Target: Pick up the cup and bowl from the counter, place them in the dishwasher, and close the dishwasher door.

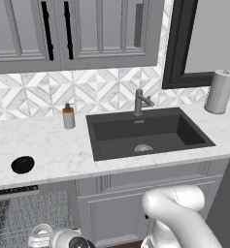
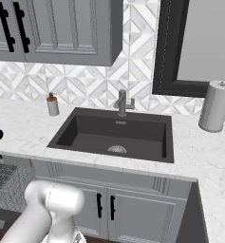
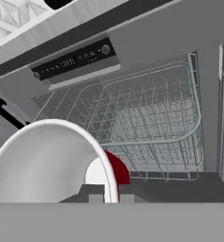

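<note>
The cup point(image 3: 52, 163) sits pinched by its rim in the gripper point(image 3: 107, 194), the two fingertips pressed almost together on the white wall, one inside and one outside, with the red body showing just behind. It is held low in front of the open dishwasher point(image 3: 146, 123), above and near the front of the grey wire rack point(image 3: 151, 127), under the dark control strip point(image 3: 75, 61). I judge the cup light and rigid, with a smooth glazed wall that could slip in a thin rim pinch, so it wants a steady, level descent into the rack. The bowl point(image 1: 23, 164) lies on the counter point(image 1: 63, 150) above the dishwasher, well left of the sink point(image 1: 145, 133) and apart from the soap dispenser point(image 1: 68, 116). It looks low, glossy and likely slippery; its rim is the only sensible place to take hold.
</note>
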